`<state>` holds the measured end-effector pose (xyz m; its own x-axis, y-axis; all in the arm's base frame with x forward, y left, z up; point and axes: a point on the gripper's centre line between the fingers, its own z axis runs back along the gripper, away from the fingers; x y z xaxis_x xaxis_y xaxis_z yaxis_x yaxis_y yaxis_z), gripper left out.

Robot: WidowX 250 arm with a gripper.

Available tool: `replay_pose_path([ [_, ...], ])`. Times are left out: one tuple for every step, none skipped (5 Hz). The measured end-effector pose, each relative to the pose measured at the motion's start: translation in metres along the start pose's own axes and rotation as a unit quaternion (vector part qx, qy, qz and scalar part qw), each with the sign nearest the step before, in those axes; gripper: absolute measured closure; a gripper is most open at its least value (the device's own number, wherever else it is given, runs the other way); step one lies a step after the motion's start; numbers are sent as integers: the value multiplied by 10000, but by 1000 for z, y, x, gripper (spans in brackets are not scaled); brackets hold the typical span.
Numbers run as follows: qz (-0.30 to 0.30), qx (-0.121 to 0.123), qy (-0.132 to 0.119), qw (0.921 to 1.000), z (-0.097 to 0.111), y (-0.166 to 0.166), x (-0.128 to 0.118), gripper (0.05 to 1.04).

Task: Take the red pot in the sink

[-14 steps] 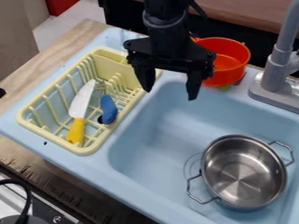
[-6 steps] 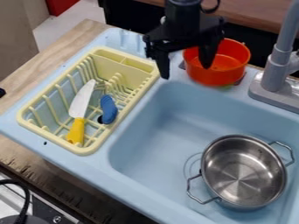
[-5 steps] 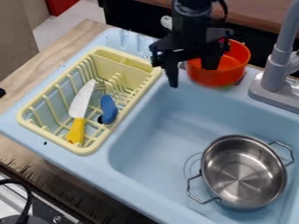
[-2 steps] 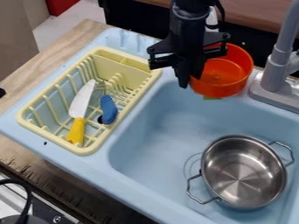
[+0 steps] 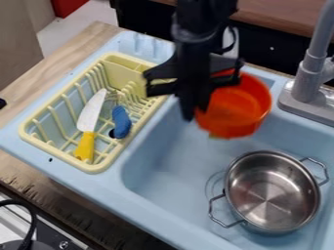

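- Sitting in near part of sink (image 5: 153, 168): steel pot (image 5: 273, 191), upright, same spot as before. Main obstacle, I'd judge.
- Rack (image 5: 98, 169) beside the basin, knife (image 5: 91, 114) and blue thing (image 5: 121, 121) in it, unchanged.
- Red pot (image 5: 236, 110) has just left the ledge behind the basin; now up in the air over the far part of sink, slightly tilted, apart from steel pot.
- Gripper (image 5: 194, 111) was spread wide a moment ago; now pinched narrow on red pot's side wall. Arm and pot have swung toward the basin together, so grasp looks good.
- Means: pick done, place not. Next, likely: bring it a bit nearer, lower beside steel pot, let go.
- Risk: one-wall hold could let it tip, or it could knock steel pot.
- Faucet (image 5: 306, 83) at back, beyond red pot, unmoved.
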<state>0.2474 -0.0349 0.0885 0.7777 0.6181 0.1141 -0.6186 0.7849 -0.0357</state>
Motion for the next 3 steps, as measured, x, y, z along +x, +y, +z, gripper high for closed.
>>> replay_pose_path([
  [465,-150,85,9988,4,-3,-27,1027],
  [1323,-1,288,9908,3,-12,-58,1027],
  [1973,14,129,9803,3,-24,-86,1028],
])
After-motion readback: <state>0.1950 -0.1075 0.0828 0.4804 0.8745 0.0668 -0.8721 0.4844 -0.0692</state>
